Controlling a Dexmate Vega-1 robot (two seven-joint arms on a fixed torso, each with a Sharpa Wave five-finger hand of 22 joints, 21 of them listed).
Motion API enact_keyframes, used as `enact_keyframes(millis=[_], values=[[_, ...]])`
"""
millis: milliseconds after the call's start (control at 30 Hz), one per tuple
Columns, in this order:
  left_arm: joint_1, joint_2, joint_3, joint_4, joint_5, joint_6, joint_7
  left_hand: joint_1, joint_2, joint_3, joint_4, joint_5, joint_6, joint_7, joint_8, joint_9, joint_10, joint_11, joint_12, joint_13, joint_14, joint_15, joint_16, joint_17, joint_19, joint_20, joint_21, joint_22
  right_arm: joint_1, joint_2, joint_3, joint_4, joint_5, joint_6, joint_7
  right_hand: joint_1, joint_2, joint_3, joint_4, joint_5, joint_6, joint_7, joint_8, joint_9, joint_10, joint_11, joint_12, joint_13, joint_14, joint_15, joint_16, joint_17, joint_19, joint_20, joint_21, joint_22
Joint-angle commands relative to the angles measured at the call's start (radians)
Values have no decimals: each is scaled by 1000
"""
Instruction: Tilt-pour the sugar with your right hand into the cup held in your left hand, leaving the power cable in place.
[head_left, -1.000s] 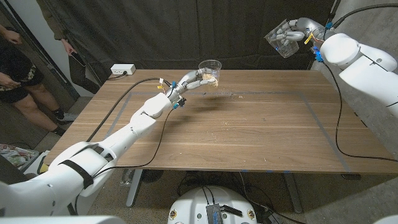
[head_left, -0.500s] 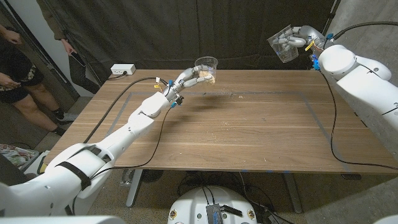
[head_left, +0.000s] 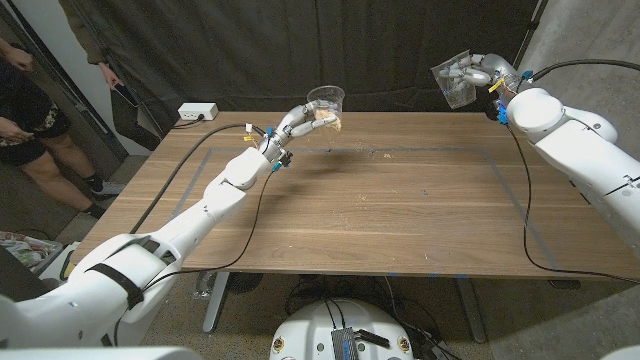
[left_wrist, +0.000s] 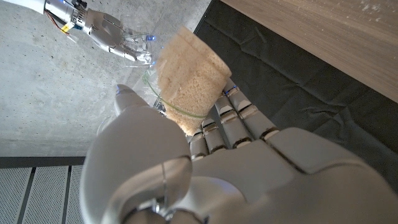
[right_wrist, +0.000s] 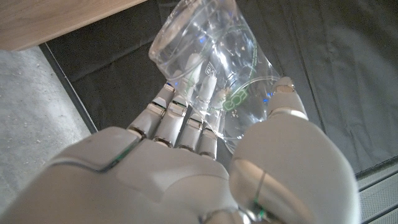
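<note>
Sugar partly fills the cup the left robot hand grips; the right robot hand grips a clear cup (empty) above the table.

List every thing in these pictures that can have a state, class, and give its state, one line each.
Left hand: holds a cup above the table's far edge.
Left cup: partly full of sugar.
Right hand: holds a second cup, raised.
Right cup: clear, looks empty.
Power strip: cable attached, on the far corner.
</note>
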Motion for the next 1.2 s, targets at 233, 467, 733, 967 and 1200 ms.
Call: enact_keyframes(millis=[233,467,733,967,1200], values=[[32,5,-23,-37,-5,7,53,5,3,-2,4,-5,4,-6,6,0,1,-3,-2,5,3,-117,-2,2,-4,-32,5,3,-68,70,21,80,64,145,-105,46,58,18,12,1,56,-42,6,3,21,-2,1,-1,19,-139,7,7,15,-13,11,1],[54,6,-36,-60,-24,15,64,6,2,-3,6,-5,2,-9,5,0,1,-2,-3,5,4,-118,-2,2,-4,-32,5,3,-101,116,22,140,59,272,-154,47,61,19,13,-1,54,-46,5,5,32,-5,2,-4,29,-138,8,11,25,-17,16,2],[87,12,-51,-98,-35,31,90,6,2,-3,8,-5,2,-8,5,-2,-2,-2,-6,4,4,-118,-2,2,-4,-32,6,3,-121,158,19,188,59,355,-188,43,60,17,15,-2,53,-46,3,4,41,-7,5,-3,39,-138,9,13,35,-21,20,2],[113,23,-65,-125,-40,49,111,7,2,-3,9,-5,-1,-9,3,-2,-3,-3,-7,4,1,-117,-3,2,-5,-31,6,3,-141,180,20,194,64,373,-214,41,59,15,16,-3,55,-46,4,5,41,-7,4,-3,43,-138,7,15,35,-21,20,2],[114,27,-70,-118,-29,38,122,8,3,-3,11,-5,0,-8,4,-2,0,-3,-6,4,1,-117,-3,2,-6,-32,6,3,-154,183,24,181,60,374,-228,40,61,15,17,-4,57,-44,3,3,45,2,5,-1,46,-138,4,17,34,-20,21,2]])
